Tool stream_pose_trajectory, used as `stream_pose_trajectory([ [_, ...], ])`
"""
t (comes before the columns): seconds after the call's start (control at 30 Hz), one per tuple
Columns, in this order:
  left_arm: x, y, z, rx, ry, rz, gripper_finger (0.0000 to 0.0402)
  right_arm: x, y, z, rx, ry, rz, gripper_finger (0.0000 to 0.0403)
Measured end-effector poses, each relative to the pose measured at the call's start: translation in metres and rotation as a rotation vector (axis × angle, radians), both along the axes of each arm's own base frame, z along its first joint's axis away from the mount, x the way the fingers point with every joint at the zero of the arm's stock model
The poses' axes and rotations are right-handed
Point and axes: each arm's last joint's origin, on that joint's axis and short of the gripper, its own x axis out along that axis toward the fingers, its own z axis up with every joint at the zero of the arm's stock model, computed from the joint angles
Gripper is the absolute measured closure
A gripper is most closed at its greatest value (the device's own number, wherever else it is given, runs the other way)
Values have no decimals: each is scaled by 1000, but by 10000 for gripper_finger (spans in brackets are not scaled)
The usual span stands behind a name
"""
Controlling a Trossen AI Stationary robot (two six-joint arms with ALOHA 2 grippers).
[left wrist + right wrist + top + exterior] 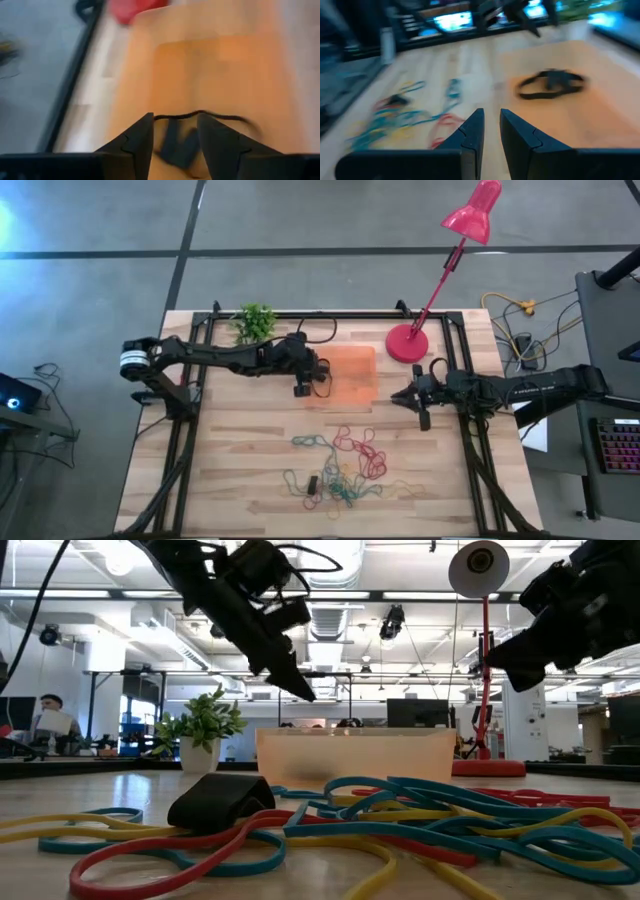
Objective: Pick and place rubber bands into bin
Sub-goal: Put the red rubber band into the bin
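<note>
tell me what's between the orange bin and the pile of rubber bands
In the high view, only bare wooden table lies between the bin and the rubber bands; nothing sits in that strip.

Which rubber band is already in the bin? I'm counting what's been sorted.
The black band, lying loose inside the orange bin below the left hand. The coloured bands lie tangled on the table.

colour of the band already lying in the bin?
Black band, lying in the orange bin; clearest in the right wrist view.

no readable text or labels
</note>
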Motion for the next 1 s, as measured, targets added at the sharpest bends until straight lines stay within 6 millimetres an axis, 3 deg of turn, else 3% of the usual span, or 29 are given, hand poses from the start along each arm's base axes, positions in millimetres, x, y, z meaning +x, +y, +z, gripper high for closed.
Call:
stream_pose_trajectory([
  [0.13, -5, -23, 7, -114, -15, -121, 265, 5, 8, -3, 9, 12, 125, 351],
  [0.33, -22, -69, 19, -143, -46, -258, 265, 18, 27, -10, -126, -10, 272, 351],
  [0.53, -38, -102, 29, -201, -103, -305, 265, 38, 36, -11, -150, -42, 310, 351],
  [0.77, -55, -124, 19, -197, -155, -286, 265, 83, 43, -11, -188, 131, 320, 351],
  [1.0, -66, -126, -1, -165, -210, -248, 265, 135, 56, -24, -248, 413, 384, 351],
])
